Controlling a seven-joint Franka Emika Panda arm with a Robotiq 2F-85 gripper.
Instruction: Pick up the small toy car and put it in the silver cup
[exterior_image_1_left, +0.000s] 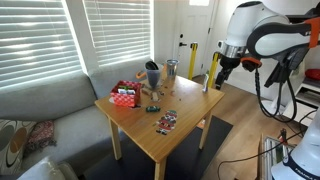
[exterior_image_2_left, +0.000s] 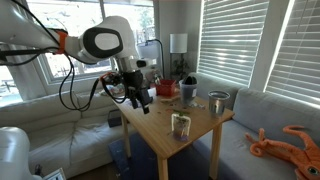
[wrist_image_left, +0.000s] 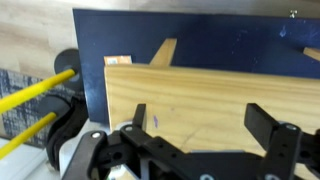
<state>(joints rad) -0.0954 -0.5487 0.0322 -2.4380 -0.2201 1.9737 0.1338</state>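
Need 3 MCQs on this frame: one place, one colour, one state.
1. Where is the gripper? A) over the silver cup B) by the edge of the table C) on the sofa
2. What colour is the box on the table? A) red B) green C) white
3. Gripper state? A) shut on the toy car B) open, empty C) shut, empty
Answers: B, both exterior views show it beside the table; A, the box is plainly red; B, the wrist view shows the fingers apart, nothing between.

The tool (wrist_image_left: 200, 125) points down, jaws wide apart; arm (exterior_image_2_left: 100, 42) arched above.
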